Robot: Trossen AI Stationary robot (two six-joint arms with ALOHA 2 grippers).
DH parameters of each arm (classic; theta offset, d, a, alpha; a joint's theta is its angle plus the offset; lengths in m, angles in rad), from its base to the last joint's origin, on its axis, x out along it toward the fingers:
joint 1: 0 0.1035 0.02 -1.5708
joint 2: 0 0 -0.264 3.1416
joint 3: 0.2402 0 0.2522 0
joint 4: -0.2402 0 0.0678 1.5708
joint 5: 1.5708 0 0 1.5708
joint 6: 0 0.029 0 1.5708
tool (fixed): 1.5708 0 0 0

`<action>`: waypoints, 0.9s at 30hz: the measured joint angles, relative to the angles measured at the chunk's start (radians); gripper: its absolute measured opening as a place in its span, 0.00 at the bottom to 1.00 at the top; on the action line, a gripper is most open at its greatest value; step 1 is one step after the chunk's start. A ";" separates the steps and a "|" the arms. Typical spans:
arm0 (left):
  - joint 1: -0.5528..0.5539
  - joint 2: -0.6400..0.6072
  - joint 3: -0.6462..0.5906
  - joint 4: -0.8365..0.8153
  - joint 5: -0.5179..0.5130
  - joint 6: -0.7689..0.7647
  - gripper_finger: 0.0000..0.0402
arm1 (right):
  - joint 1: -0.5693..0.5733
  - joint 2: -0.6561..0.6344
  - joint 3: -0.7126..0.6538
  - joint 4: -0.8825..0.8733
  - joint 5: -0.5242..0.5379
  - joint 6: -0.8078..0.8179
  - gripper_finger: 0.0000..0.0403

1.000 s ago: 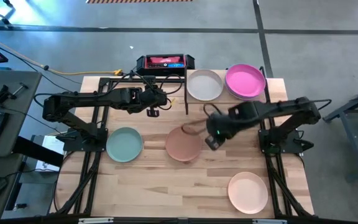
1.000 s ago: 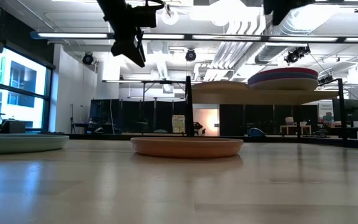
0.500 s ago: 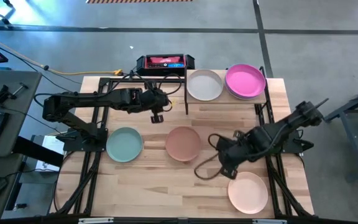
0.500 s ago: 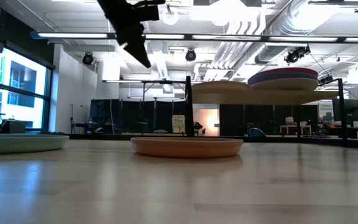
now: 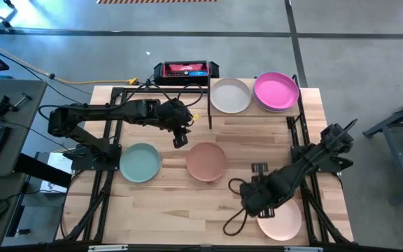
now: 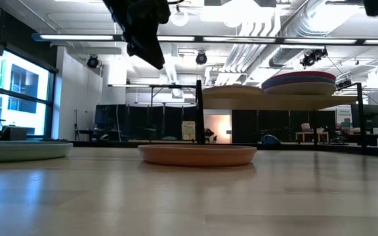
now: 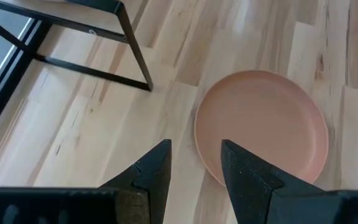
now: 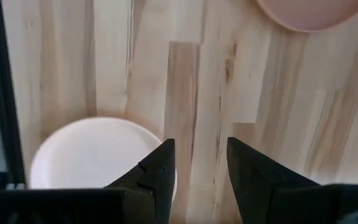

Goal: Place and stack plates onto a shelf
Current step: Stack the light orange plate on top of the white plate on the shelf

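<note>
A terracotta plate [image 5: 206,161] lies flat at the table's middle, also in the low view [image 6: 197,155]. A mint plate [image 5: 140,162] lies to its left and a peach plate [image 5: 283,217] near the right front. On the shelf [image 5: 252,113] at the far edge sit a cream plate [image 5: 230,95] and a stack topped by a pink plate [image 5: 276,90]. My left gripper [image 7: 194,146] hangs open above the table just beyond the terracotta plate's [image 7: 263,127] far-left rim. My right gripper [image 8: 201,146] points down, open, above bare wood beside the peach plate's [image 8: 95,155] rim.
The shelf's black metal leg [image 7: 135,56] stands close to my left gripper. The black arm frames [image 5: 100,175] run along both table sides. A loop of cable [image 5: 234,222] hangs off my right arm. A dark box [image 5: 185,70] sits at the far edge.
My right gripper has swung from beside the terracotta plate toward the table's near right, sinking a little and rolling on its wrist, and now stands by the peach plate. My left gripper has rolled about its own axis while staying near the terracotta plate's far-left rim. No plate has moved.
</note>
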 joint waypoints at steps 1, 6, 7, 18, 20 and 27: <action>-0.001 0.000 0.000 -0.001 0.000 -0.004 0.32 | 0.005 0.014 0.000 0.000 0.000 -0.011 0.31; -0.001 0.000 0.000 -0.024 0.001 -0.006 0.32 | 0.028 0.082 0.000 -0.001 0.001 -0.058 0.31; -0.001 0.000 0.000 -0.030 0.001 -0.003 0.32 | 0.032 0.095 0.000 -0.001 0.001 -0.058 0.31; -0.001 0.000 0.000 -0.102 0.001 0.003 0.32 | 0.102 0.217 0.000 -0.014 0.001 -0.060 0.31; -0.001 0.000 0.000 -0.108 0.001 -0.005 0.32 | 0.114 0.236 0.000 -0.014 0.001 -0.060 0.31; -0.001 0.000 0.000 -0.109 0.001 -0.058 0.32 | 0.155 0.305 0.000 -0.006 0.000 -0.066 0.31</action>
